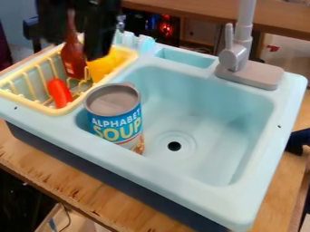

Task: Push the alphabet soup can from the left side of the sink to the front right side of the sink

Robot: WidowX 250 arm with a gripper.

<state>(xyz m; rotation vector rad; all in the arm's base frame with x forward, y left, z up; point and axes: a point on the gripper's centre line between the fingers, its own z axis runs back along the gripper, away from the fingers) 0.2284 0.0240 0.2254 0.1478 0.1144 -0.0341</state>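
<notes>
The black gripper [75,47] hangs over the dish rack at the upper left, its two fingers apart and open. The neck of a red-brown bottle [73,58] shows in the gap between them; whether the fingers touch it I cannot tell. The bottle stands in the yellow rack [52,110], with a yellow object [104,66] to its right, partly behind a finger. An orange-red object [59,93] leans in the rack's front part. A soup can [115,118] stands upright at the left side of the light blue sink basin [205,136].
A grey faucet [237,59] rises from a base at the sink's back right. A small recess [185,58] lies in the rim left of it. The sink unit sits on a wooden counter [79,188], and a wooden shelf [181,9] runs behind.
</notes>
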